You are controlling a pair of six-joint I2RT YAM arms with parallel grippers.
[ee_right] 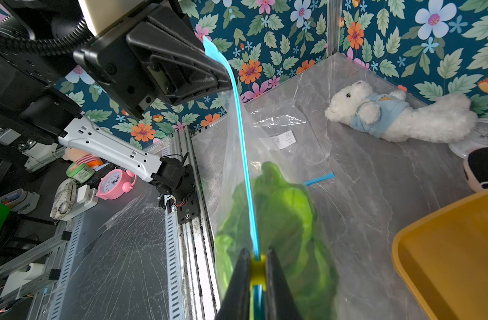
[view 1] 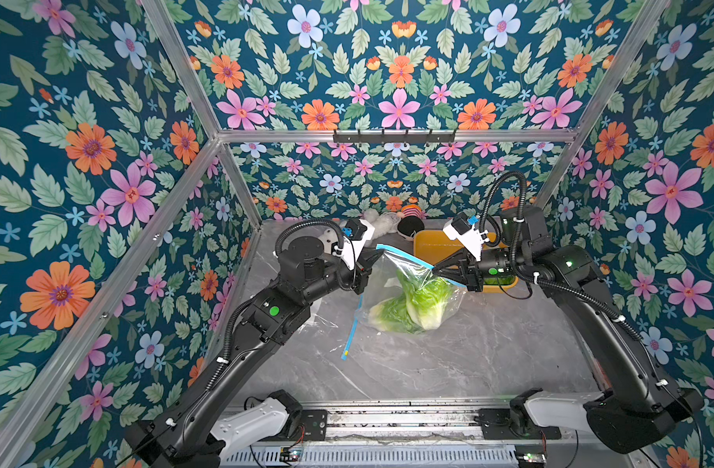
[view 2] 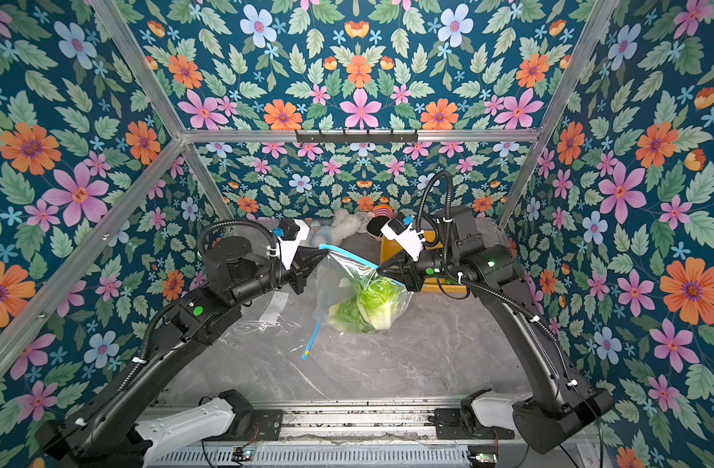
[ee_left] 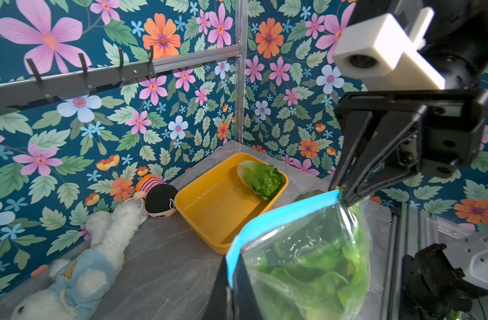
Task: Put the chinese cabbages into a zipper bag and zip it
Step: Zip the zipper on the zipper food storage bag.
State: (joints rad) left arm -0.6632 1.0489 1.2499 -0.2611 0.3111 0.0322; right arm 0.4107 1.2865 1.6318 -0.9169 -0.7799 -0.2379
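Observation:
A clear zipper bag hangs above the marble table, stretched between my two grippers, and its bottom is clear of the tabletop. Chinese cabbages lie inside it, bright green with white bases. Another cabbage lies in the yellow tray. My left gripper is shut on one end of the blue zip strip. My right gripper is shut on the yellow slider at the other end. The strip runs taut between them as one line.
A second clear bag lies flat under my left arm, its blue strip loose on the table. A white plush bear and a dark-haired doll lie along the back wall. The tray stands behind my right gripper.

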